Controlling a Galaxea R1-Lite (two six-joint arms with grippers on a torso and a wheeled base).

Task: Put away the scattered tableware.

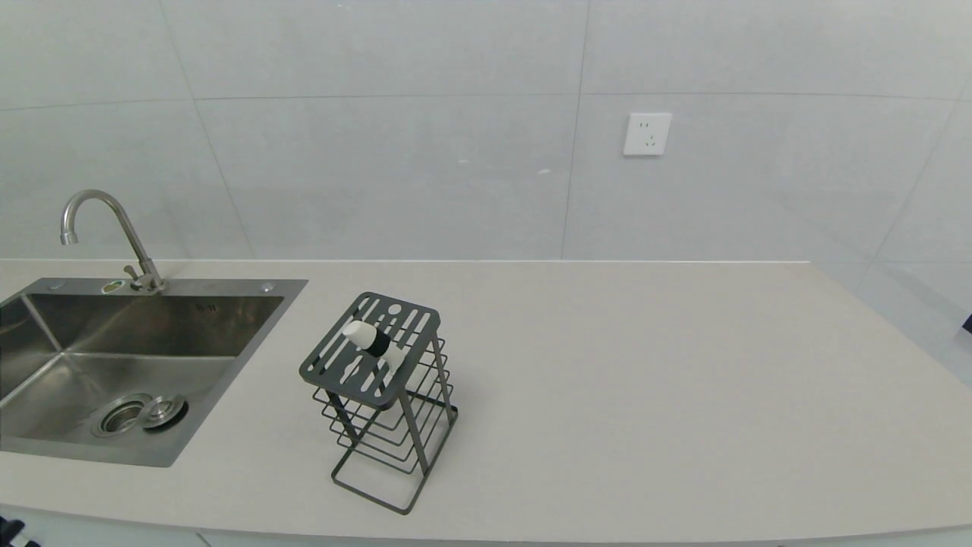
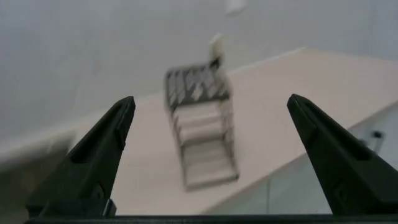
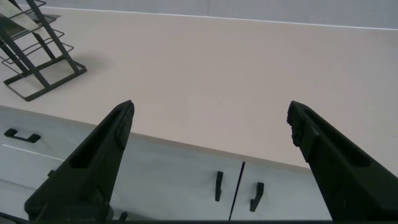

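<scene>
Dark grey metal wire rack (image 1: 383,403) sits on the pale worktop (image 1: 645,380) near the steel sink (image 1: 45,450), with a white-and-black-handled utensil (image 1: 368,339) stuck in its slotted top. Left hand (image 2: 210,102) and right hand (image 3: 210,107) are both wide open, holding nothing.

A pale countertop (image 1: 645,395) carries a dark wire rack (image 1: 380,384) standing near the inset steel sink (image 1: 152,323).
</scene>
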